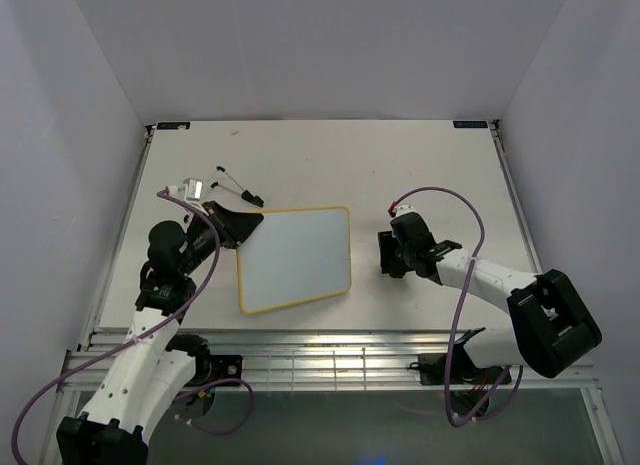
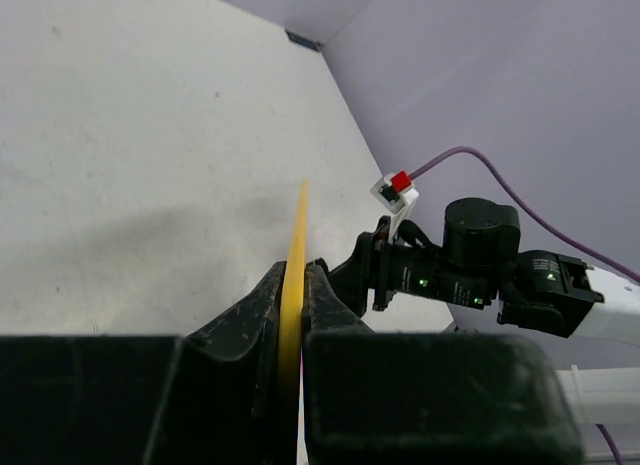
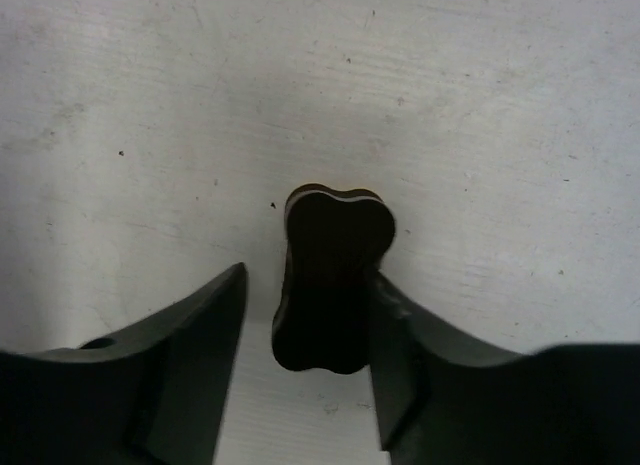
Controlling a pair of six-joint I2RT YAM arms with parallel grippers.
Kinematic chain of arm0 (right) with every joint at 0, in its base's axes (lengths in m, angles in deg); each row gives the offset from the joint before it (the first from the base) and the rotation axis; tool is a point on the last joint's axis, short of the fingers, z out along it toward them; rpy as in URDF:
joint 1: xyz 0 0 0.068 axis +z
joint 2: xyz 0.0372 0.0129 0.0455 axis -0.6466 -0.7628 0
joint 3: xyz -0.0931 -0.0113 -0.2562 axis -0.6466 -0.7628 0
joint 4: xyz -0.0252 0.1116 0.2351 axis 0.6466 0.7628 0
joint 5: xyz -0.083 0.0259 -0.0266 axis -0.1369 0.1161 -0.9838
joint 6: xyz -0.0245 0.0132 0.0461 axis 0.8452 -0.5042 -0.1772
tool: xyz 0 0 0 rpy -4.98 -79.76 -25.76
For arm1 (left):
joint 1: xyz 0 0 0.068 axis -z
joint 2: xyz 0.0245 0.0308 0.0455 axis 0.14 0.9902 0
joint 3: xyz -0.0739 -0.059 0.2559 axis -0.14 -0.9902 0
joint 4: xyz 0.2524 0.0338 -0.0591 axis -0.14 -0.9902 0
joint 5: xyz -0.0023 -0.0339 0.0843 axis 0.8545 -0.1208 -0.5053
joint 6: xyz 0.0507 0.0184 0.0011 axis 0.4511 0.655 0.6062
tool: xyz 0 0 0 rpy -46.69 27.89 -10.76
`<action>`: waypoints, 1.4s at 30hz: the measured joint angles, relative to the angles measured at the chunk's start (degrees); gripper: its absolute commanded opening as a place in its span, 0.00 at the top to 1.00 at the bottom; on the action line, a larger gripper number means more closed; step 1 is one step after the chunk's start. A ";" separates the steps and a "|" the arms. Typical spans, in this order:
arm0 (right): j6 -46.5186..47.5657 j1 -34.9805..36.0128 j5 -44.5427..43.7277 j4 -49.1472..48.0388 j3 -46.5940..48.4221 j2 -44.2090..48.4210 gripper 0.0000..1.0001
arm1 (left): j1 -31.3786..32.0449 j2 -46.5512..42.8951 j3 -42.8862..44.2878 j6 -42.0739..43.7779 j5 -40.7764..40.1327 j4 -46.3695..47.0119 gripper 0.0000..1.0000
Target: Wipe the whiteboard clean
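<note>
Left end effector [image 1: 238, 225]: pressed together on thin yellow frame of whiteboard [image 1: 295, 257], at far-left corner. Wrist view: frame edge-on, pinched between both fingers. Whiteboard position: middle of counter [image 1: 420, 165], between both arms, skewed, face plain white. Right end effector [image 1: 384, 255]: just right of board, apart from it, low over counter. Fingers spread around dark eraser block [image 3: 335, 235], one finger against block, gap at the other.
</note>
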 measured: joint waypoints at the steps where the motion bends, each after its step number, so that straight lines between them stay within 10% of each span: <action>1: -0.09 0.00 0.13 0.00 0.37 -0.39 0.34 | 0.00 -0.17 1.03 0.87 0.09 0.52 1.00; 23: 1.95 -0.90 0.15 8.15 1.16 9.53 0.11 | 0.02 8.94 19.63 18.08 -9.73 5.18 1.00; 42: 1.88 -5.68 10.97 7.85 0.31 17.70 0.13 | -4.09 7.78 18.84 26.80 -19.08 9.90 1.00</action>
